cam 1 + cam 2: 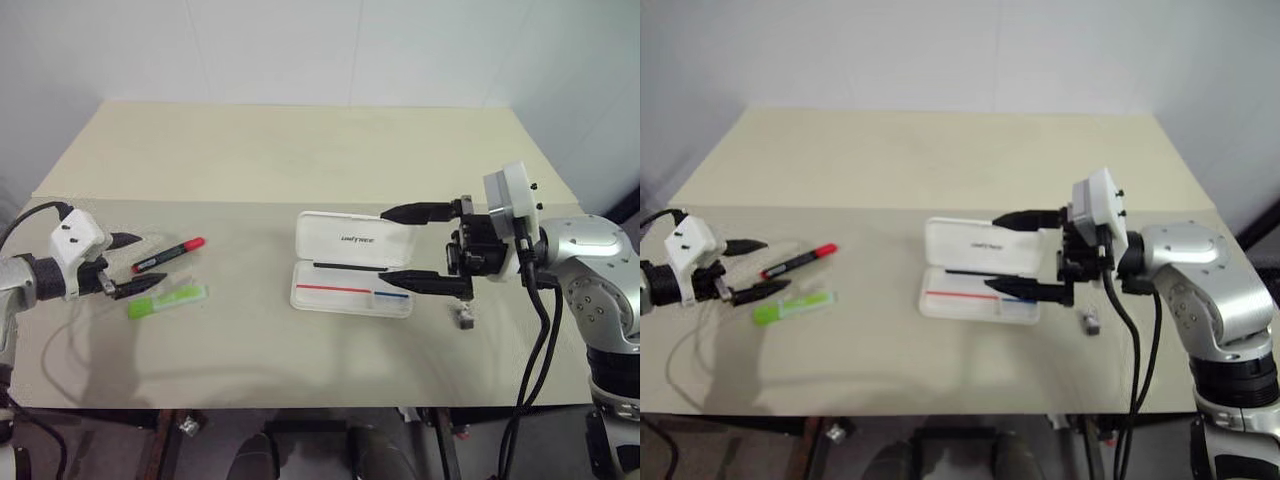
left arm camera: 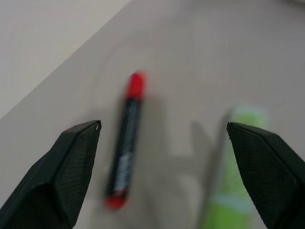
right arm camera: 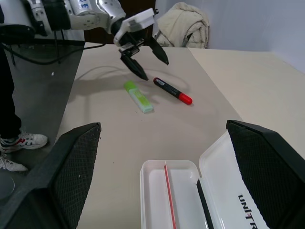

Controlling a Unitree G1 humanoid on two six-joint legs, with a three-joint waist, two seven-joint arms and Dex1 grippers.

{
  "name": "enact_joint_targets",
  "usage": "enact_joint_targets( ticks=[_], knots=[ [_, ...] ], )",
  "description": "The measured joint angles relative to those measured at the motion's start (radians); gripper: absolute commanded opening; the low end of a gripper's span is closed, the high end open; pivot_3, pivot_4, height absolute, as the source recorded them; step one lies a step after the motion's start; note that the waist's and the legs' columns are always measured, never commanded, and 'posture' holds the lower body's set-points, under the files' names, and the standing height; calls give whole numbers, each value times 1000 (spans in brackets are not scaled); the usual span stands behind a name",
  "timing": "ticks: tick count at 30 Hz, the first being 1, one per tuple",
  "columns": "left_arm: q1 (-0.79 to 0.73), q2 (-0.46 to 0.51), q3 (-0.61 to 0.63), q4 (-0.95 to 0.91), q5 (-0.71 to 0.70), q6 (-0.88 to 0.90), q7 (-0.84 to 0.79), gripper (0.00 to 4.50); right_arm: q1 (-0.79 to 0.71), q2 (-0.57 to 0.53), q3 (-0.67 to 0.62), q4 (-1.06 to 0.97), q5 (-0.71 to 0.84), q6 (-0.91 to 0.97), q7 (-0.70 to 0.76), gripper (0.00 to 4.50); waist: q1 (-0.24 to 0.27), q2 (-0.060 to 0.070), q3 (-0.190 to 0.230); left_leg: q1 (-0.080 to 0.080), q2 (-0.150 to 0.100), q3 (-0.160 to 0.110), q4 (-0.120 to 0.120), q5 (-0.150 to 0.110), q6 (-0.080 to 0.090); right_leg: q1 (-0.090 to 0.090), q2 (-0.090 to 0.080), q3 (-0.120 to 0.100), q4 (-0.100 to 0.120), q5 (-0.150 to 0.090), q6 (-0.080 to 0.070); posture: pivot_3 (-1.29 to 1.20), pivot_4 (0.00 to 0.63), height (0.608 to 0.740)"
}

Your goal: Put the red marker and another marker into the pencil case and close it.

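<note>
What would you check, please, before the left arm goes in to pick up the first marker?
1. Pencil case lid open, tray free to take markers: ok.
2. Left gripper open: ok, jaws wide apart.
3. Red marker reachable: ok, it lies flat on the table just ahead of the left gripper, untouched.
4. Green marker apart from the red one: ok, there is a gap between them.
5. Right gripper holding nothing: ok, open beside the case.
6. Small grey object on the table near the case, what it is: cannot tell.
</note>
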Motion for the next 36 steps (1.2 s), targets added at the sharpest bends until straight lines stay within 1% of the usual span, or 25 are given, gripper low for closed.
enact_joint_targets(
  ticks=[4,8,10,13,17,19,22,27,32,35,36],
  knots=[
    [-61,0,-52,33,46,11,25,4500,20,1,14,-1,-21,-7,-3,4464,5,0,0,0,0,0,-1,0,0,-1,0,0,0,0,0,0,150,740],
    [-175,3,-151,54,88,82,-30,4500,24,10,31,-4,-26,-8,-21,4464,13,0,0,0,0,0,-1,0,0,-1,1,0,1,0,0,0,150,740],
    [-243,19,-227,98,128,130,-87,4500,26,14,36,-7,-30,-8,-27,4464,11,0,0,0,0,1,0,0,0,-1,2,0,1,0,0,0,150,740],
    [-348,22,-305,184,183,171,-141,4500,27,19,37,-9,-30,-10,-33,4464,12,0,0,0,1,0,0,0,0,-1,2,0,1,0,0,0,150,740],
    [-525,20,-414,311,285,180,-199,4500,31,35,40,-20,-32,-14,-49,4464,16,0,0,-1,0,0,0,0,0,-1,3,0,0,0,1,0,150,740],
    [-579,13,-442,363,320,165,-207,4500,35,39,40,-29,-31,-19,-58,4464,15,0,0,-1,0,1,0,0,0,-1,3,0,0,0,1,0,150,740],
    [-621,-13,-474,441,359,140,-221,4500,53,42,40,-33,-31,-19,-73,4464,15,0,0,-1,1,0,0,0,0,-1,3,0,0,0,1,0,150,740],
    [-635,-41,-504,553,412,94,-221,4500,66,43,39,-64,-31,-19,-106,4464,14,0,0,-1,1,0,0,0,0,-2,3,0,1,0,1,0,150,740],
    [-661,-78,-507,657,447,43,-166,4500,68,43,39,-66,-30,-19,-125,4464,17,-1,0,-1,1,0,1,0,0,-1,3,0,1,0,2,0,150,740],
    [-674,-92,-503,685,453,12,-139,3947,68,42,38,-68,-29,-18,-132,4500,18,-1,0,-1,1,0,1,0,0,-1,3,0,2,0,2,0,150,740],
    [-676,-97,-496,696,453,5,-128,3664,68,42,38,-70,-29,-17,-136,4500,18,-1,0,-1,1,0,1,0,0,-1,3,0,2,0,2,0,150,740]
  ],
)
